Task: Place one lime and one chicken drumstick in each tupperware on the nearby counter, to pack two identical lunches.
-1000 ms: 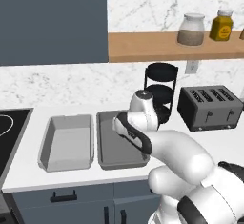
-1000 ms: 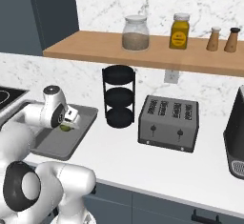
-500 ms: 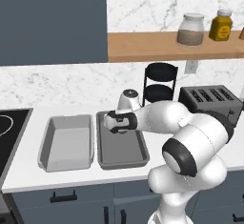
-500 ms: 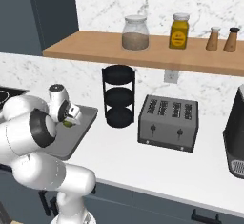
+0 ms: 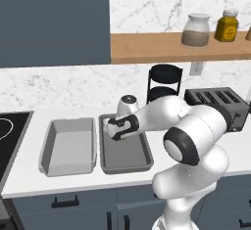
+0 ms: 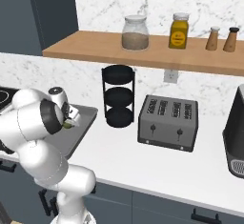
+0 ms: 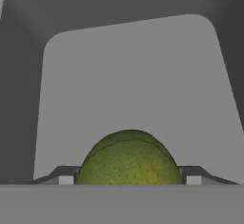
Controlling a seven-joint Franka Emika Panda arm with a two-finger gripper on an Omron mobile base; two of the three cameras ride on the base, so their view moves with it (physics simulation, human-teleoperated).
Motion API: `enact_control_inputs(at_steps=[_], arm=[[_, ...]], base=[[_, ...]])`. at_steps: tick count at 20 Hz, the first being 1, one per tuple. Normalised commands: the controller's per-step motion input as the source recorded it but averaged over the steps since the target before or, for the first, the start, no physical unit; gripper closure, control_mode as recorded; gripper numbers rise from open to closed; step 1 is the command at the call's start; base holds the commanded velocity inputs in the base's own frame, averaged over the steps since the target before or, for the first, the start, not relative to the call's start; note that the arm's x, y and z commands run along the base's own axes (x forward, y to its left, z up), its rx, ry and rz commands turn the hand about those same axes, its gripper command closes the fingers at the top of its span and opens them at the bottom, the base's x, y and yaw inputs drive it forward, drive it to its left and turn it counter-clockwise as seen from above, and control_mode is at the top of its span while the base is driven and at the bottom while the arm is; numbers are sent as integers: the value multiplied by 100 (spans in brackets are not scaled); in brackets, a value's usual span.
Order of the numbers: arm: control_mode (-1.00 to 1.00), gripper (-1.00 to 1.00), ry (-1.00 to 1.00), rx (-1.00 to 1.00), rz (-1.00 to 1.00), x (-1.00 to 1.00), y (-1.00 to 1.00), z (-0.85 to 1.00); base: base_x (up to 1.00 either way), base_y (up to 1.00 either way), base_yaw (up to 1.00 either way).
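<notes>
Green and mottled, the lime (image 7: 128,157) sits at the bottom centre of the hand view, pinched between the two dark fingertips (image 7: 64,176) of the gripper (image 7: 128,178), whose jaws are closed to the fruit's width. Behind it lies the bare grey floor of a tupperware (image 7: 124,75) with its sloped walls rising at the frame's top and sides. The fruit seems to be held above that floor so that it can be let go inside the container rather than on the counter (image 6: 157,163); I judge the release to be near, though whether the lime already touches the floor cannot be told.

From the left base view, the gripper (image 5: 113,128) hangs over the far end of the right-hand tupperware (image 5: 142,164), just left of centre frame, and a second tupperware (image 5: 54,155) stands beside it at the left with nothing in it that shows. That view hides the fruit behind the hand.

From the right base view, a sliver of the lime (image 6: 69,124) peeps out under the gripper at the left edge, over the tray's corner (image 6: 88,116). A black tiered rack (image 6: 118,96) and a toaster (image 6: 167,121) stand further right.
</notes>
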Motion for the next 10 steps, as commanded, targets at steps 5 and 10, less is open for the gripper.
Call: enact_control_inputs(at_steps=[5, 10], arm=[[-100, -100, -12, 0, -6, -13, 0, 26], [-100, -100, -17, 0, -6, -40, -7, 65]], base=[[0, 0, 0], [0, 0, 0]])
